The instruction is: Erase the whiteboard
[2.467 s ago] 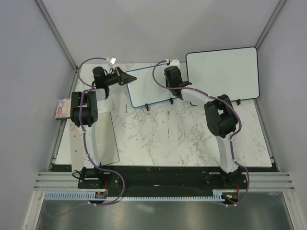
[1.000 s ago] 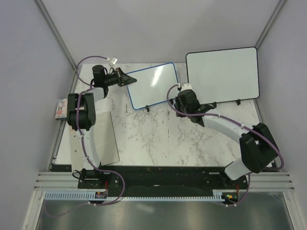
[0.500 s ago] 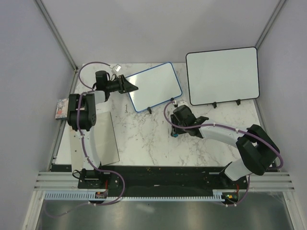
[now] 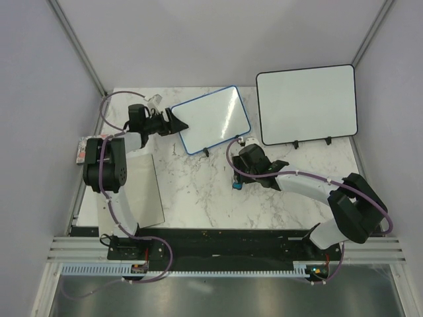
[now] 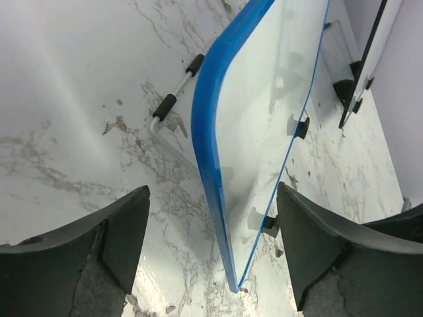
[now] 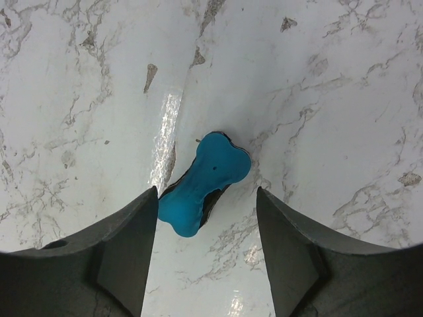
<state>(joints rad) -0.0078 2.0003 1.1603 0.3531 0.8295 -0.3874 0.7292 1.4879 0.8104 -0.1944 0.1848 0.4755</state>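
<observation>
The blue-framed whiteboard (image 4: 215,119) stands tilted on its small black feet at the back middle of the marble table, its face looking blank. My left gripper (image 4: 180,123) is open astride the board's left edge (image 5: 210,152), and neither finger touches the frame. A blue bone-shaped eraser (image 6: 205,183) lies flat on the marble in front of the board (image 4: 238,185). My right gripper (image 6: 206,201) hangs open just above the eraser, whose near end lies close to the left finger (image 6: 135,238).
A larger black-framed whiteboard (image 4: 307,104) stands at the back right, its edge and feet showing in the left wrist view (image 5: 370,46). A grey sheet (image 4: 142,191) lies at the table's left front. A small printed object (image 4: 81,150) sits past the left edge.
Both grippers have opened. The left one let go of the whiteboard's left edge. The right arm came down from the board to the table and released the eraser onto the marble.
</observation>
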